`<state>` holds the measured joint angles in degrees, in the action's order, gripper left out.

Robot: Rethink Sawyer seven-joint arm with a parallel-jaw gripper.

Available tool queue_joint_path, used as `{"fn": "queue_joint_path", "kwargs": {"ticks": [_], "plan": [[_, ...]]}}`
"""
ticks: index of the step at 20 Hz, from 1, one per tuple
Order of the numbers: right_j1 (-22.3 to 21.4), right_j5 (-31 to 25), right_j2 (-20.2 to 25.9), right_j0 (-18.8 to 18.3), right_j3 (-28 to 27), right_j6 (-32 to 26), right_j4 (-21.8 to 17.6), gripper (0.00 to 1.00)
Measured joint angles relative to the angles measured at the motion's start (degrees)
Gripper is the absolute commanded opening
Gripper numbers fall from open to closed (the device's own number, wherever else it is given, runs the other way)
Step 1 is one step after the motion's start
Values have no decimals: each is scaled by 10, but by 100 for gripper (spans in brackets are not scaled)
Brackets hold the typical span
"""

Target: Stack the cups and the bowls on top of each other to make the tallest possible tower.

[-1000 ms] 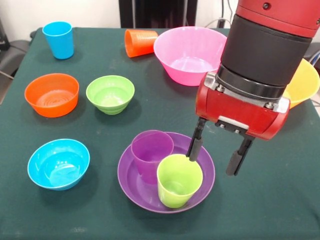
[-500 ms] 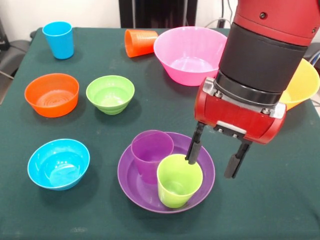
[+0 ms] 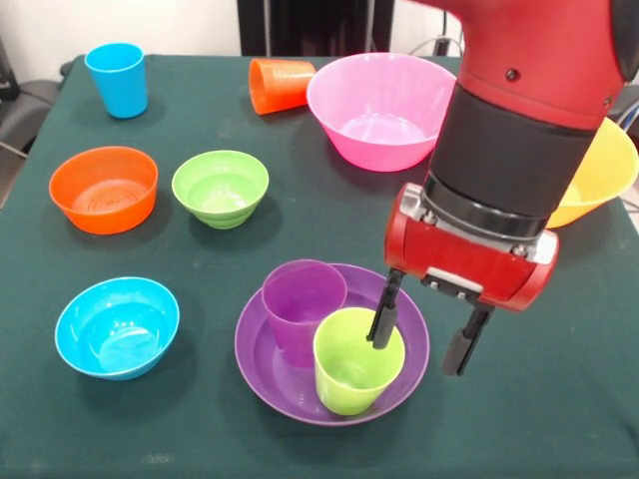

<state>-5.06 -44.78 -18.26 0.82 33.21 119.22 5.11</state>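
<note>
Purple cup (image 3: 303, 304) and lime green cup (image 3: 357, 359) both sit upright in the shallow purple bowl (image 3: 262, 374). Gripper (image 3: 419, 336) hangs wide open just right of the green one, one finger (image 3: 382, 319) at its rim.

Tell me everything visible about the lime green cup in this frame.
The green cup is a small smooth tumbler, plastic by its look, slightly tapered and taller than wide. It stands upright, mouth up and empty, inside the shallow purple bowl, at that bowl's near side. It sits right beside the purple cup, seemingly touching it. The hand is open, one finger at or just inside the cup's far rim and the other outside; whether it touches is unclear.
</note>
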Motion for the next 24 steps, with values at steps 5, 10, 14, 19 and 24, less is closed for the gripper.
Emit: {"fn": "queue_joint_path", "kwargs": {"ticks": [5, 10, 14, 19, 24], "plan": [[12, 10, 0, 0, 0, 0, 0, 100], [23, 26, 0, 0, 0, 0, 0, 100], [33, 33, 0, 0, 0, 0, 0, 100], [43, 33, 0, -1, 0, 0, 0, 100], [48, 33, 0, -1, 0, 0, 1, 0]]}}
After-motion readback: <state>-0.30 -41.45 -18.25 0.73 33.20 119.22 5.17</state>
